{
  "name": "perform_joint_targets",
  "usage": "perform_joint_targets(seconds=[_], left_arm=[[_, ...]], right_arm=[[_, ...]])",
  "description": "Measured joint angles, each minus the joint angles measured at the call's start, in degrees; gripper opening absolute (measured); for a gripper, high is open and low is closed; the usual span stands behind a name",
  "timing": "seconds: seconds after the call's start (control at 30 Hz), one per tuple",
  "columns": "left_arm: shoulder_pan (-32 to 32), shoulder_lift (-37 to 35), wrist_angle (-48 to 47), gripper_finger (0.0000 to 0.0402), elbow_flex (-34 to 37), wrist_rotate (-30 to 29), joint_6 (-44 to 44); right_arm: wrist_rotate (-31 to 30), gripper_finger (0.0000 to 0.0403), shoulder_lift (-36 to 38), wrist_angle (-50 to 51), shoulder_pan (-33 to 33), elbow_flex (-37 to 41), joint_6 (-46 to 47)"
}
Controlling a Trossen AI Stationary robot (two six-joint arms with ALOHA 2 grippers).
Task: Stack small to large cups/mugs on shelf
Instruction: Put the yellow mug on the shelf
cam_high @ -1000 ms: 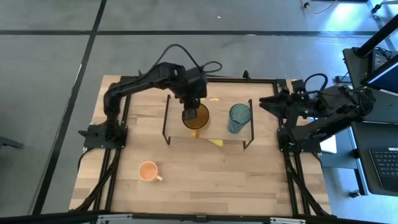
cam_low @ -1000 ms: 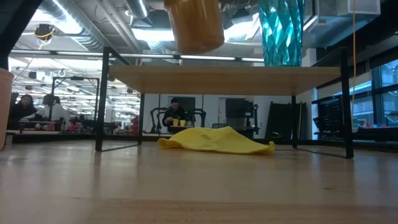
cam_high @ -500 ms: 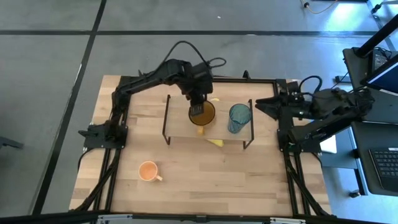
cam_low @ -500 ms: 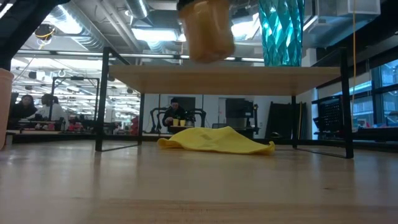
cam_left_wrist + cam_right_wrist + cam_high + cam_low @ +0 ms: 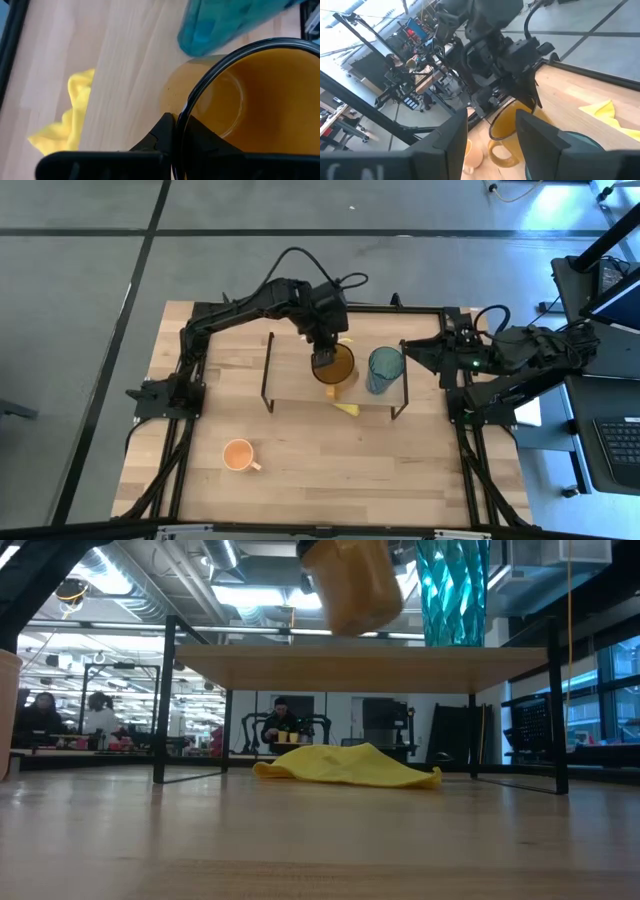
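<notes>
Since the earlier frame your left gripper [image 5: 325, 361], jaws pinching the amber mug's [image 5: 335, 364] rim, shifted rightward toward the teal tumbler [image 5: 385, 369]; lower it onto the shelf [image 5: 290, 383] next.

Amber-brown translucent glossy mug [image 5: 335, 364] is seen smooth, dark-rimmed. Teal ribbed see-through tumbler [image 5: 385, 369] is shown shiny, glass or plastic, which cannot be told. Low shelf board [image 5: 360, 668] is made of matt light wood on thin black metal wire legs [image 5: 166, 700]. Crumpled yellow cloth [image 5: 347, 766] is seen soft, matt. Planked wooden tabletop [image 5: 330, 450] is finished smooth.
</notes>
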State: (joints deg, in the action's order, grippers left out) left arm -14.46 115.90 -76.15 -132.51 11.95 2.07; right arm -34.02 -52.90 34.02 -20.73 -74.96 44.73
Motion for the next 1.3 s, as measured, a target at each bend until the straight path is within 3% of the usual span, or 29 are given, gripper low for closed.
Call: perform_joint_targets(seconds=[0.5,1.3], left_arm=[[0.70,3.66,-3.12,0.0014,0.07,-1.84,1.42],[-0.70,3.82,-4.27,0.0030,0.07,-3.57,1.60]], right_arm=[[0.04,0.0168,0.01,-0.22,-0.01,0.00,-0.02],[0.02,0.0168,0.01,0.94,0.00,0.00,-1.53]])
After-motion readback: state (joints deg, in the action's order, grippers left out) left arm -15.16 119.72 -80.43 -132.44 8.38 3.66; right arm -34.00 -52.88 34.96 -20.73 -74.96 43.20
